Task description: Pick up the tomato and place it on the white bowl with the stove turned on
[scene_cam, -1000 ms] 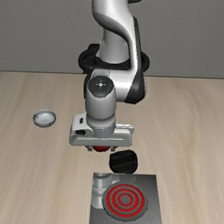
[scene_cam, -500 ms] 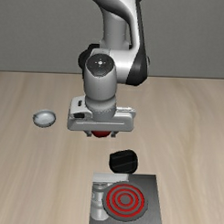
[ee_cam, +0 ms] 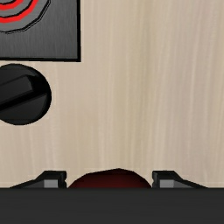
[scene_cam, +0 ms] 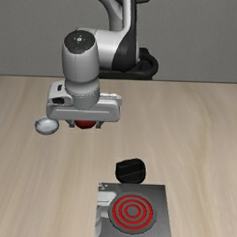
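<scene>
Contact on both sides: my gripper is closed around the tomato, which sits directly between the fingers at left of centre in the exterior view. The white bowl lies just to the tomato's left on the table. A black object and the stove, its ring glowing red, are lower right.

Pale wooden table, light grain. One black rounded thing sits on the table, well clear of the table's far edge. Seen from above it's a disc with a raised bar across it. Plain grey wall behind the table.
</scene>
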